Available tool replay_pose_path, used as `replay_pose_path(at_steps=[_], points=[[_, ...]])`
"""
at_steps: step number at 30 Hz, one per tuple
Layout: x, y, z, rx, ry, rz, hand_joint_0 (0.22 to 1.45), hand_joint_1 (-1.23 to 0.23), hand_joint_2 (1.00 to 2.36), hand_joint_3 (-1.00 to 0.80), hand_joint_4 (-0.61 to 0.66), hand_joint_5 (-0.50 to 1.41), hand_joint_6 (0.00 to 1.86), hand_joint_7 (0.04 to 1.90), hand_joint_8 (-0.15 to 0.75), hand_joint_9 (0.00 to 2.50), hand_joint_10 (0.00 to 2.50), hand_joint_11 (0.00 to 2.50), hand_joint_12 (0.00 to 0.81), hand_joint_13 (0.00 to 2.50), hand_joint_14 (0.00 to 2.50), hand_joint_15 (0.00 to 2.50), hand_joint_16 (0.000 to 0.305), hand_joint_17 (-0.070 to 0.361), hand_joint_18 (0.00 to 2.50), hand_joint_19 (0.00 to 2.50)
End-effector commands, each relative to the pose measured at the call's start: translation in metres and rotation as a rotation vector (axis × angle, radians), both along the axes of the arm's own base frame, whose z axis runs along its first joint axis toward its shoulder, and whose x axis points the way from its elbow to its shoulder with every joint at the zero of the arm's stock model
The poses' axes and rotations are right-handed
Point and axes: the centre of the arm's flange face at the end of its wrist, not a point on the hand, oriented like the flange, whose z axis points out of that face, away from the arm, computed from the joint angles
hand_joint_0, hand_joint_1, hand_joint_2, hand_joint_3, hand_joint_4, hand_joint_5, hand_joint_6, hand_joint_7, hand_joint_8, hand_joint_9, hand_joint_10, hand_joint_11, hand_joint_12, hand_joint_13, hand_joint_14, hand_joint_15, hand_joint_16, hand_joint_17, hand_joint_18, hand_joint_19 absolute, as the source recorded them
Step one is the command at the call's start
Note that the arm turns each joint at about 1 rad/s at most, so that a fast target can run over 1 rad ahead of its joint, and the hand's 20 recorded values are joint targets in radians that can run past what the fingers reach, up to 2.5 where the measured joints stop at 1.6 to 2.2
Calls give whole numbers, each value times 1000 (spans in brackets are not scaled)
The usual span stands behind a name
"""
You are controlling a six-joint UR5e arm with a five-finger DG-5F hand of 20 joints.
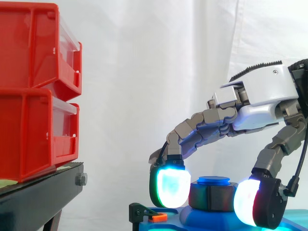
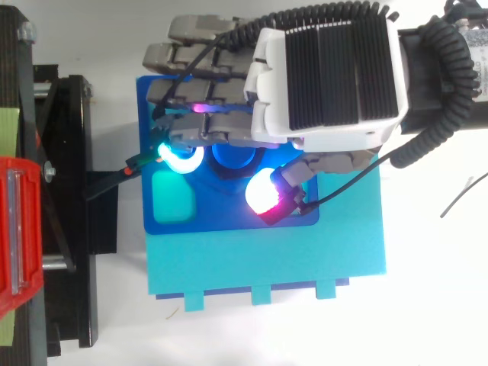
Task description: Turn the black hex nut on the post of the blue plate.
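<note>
You had the robot hand [image 1: 262,96] arched over the black nut [image 1: 211,196], which sat on its blue-topped post [image 1: 214,180] near the middle of the blue plate [image 2: 221,215]. Seen from the side, one curled finger's glowing pad [image 1: 169,187] met the nut's left face and the thumb pad [image 1: 245,202] its right, pinching it between them. The red bins [image 1: 33,96] stood stacked on the black stand [image 1: 38,199].

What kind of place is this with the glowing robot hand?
Probably a robot test lab, not a home: a white curtain as backdrop, red bins on a black stand, and a robot hand gripping a black hex nut on a blue plate.
</note>
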Motion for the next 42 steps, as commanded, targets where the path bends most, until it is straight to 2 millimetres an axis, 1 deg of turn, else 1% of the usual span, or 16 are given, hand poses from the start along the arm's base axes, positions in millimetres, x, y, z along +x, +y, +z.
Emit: replay_pose_path(at_steps=[1, 4, 11, 17, 21, 22, 34, 42], points=[[0, 0, 0, -2, 0, 0, 585, -936, 1002, -476, 181, -229, 502, 1001, 229, 291, 0, 18, 361, 180, 0, 0, 51, 114, 150, 11], [0, -1, 0, -2, 0, -1, 581, -935, 1000, -491, 181, -229, 502, 1003, 230, 289, 0, 16, 362, 178, 0, 0, 51, 114, 150, 10], [-1, -3, 0, -6, -1, -2, 507, -941, 1000, -500, 195, -230, 502, 997, 244, 282, 0, 21, 379, 173, 0, 0, 54, 121, 156, 23], [-1, -3, 0, -6, -1, -2, 434, -901, 1000, -500, 228, -229, 502, 999, 272, 277, 0, 27, 408, 174, 0, 0, 59, 133, 172, 29], [-1, -4, 0, -6, 1, -2, 414, -875, 1000, -500, 230, -233, 501, 1003, 272, 250, 0, 56, 414, 145, 0, 0, 60, 135, 139, 53], [-1, -4, 0, -6, 1, -2, 414, -896, 1000, -500, 239, -229, 502, 985, 280, 278, 0, 36, 419, 174, 0, 0, 61, 137, 182, 22], [-2, -5, 0, -7, 5, -2, 528, -914, 1000, -500, 194, -229, 502, 978, 242, 270, 0, 17, 376, 161, 0, 0, 53, 119, 146, 27], [-2, -5, 0, -7, 5, 1, 560, -921, 1003, -456, 190, -225, 502, 994, 236, 272, 0, 17, 368, 161, 0, 0, 51, 115, 141, 22]])
